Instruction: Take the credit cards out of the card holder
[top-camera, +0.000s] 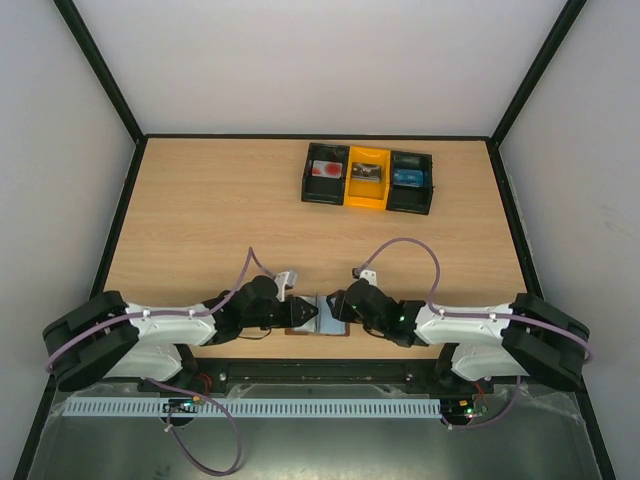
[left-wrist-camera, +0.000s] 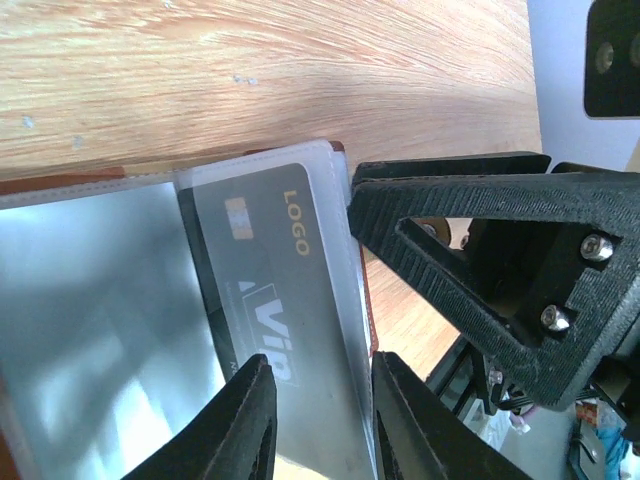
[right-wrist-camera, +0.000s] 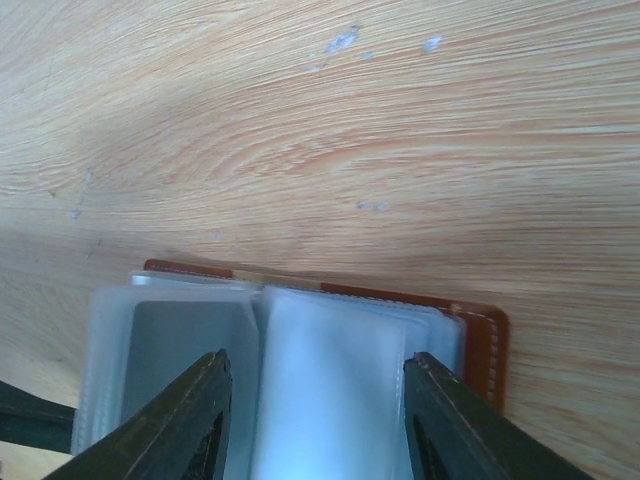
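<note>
The brown card holder (top-camera: 318, 328) lies open near the table's front edge, between my two grippers. In the left wrist view a grey credit card (left-wrist-camera: 280, 270) printed "LOGO" and "VIP" sits inside a clear sleeve of the card holder (left-wrist-camera: 100, 300). My left gripper (left-wrist-camera: 318, 365) is open and hangs over the card's lower part, one finger on each side. My right gripper (right-wrist-camera: 318, 360) is open too, straddling the right-hand stack of pale sleeves (right-wrist-camera: 330, 380) above the leather cover (right-wrist-camera: 482, 345). From above, the left gripper (top-camera: 303, 312) and right gripper (top-camera: 335, 303) nearly meet.
A three-compartment tray (top-camera: 368, 200), black, yellow and black, stands at the back right of the table. It holds a red-and-white card (top-camera: 327, 171), a grey one (top-camera: 366, 172) and a blue one (top-camera: 408, 177). The right gripper's black finger (left-wrist-camera: 470, 260) fills the left wrist view's right side.
</note>
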